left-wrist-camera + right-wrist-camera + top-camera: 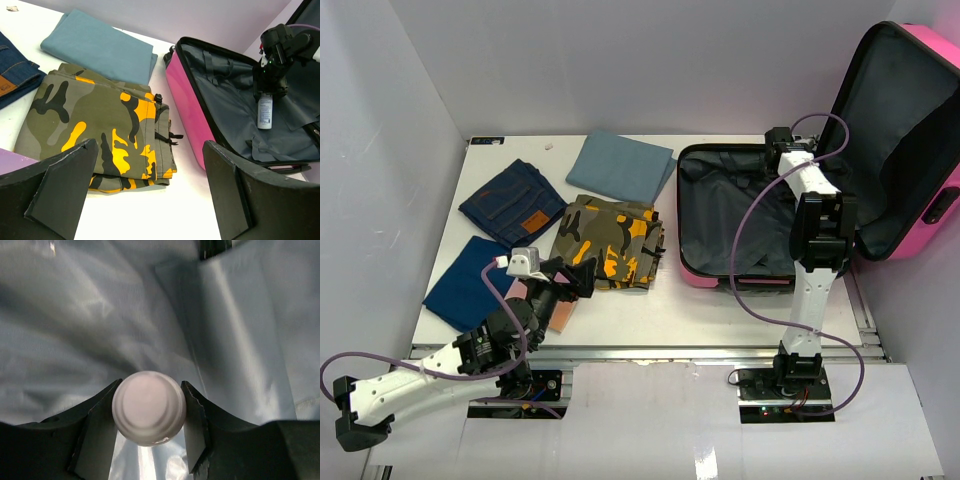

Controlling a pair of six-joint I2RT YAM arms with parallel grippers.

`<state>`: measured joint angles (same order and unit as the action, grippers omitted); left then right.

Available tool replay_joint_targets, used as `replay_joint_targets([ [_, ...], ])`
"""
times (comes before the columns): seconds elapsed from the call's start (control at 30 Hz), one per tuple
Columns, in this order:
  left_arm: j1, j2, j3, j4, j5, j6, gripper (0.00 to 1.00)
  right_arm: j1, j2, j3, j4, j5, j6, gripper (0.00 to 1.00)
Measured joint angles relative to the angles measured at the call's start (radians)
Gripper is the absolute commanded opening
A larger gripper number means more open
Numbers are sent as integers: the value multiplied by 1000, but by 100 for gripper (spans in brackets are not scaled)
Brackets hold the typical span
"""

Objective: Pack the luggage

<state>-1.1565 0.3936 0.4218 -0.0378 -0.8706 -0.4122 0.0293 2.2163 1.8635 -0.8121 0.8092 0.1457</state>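
The hot-pink luggage [692, 270] lies open at the right of the table, its lid [910, 140] standing up and its grey lining [720, 215] exposed. My right gripper [779, 152] hangs over the luggage base, shut on a white bottle [149, 407] that it holds upright by the cap just above the lining [75, 325]. The left wrist view shows that bottle [264, 112] hanging inside the luggage [186, 95]. My left gripper [576, 273] is open and empty, high over the table just in front of a folded camouflage garment [608, 240], which also shows in the left wrist view [100, 125].
Folded clothes lie to the left: a grey-blue cloth [620, 165] at the back, jeans [512, 202], a dark blue cloth [468, 282], and a pinkish item [562, 315] under my left wrist. White walls enclose the table on the left and at the back.
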Motion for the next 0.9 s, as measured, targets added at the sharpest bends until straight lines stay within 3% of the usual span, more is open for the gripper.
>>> replay_joint_targets([
  [0.07, -1, 4, 3, -7, 4, 0, 96, -8, 17, 21, 10, -5, -10, 56],
  [0.2, -5, 25, 17, -14, 16, 0, 96, -13, 29, 26, 46, -25, -29, 61],
  [0.9, -6, 44, 26, -23, 17, -8, 96, -12, 17, 10, 150, -164, -120, 62],
])
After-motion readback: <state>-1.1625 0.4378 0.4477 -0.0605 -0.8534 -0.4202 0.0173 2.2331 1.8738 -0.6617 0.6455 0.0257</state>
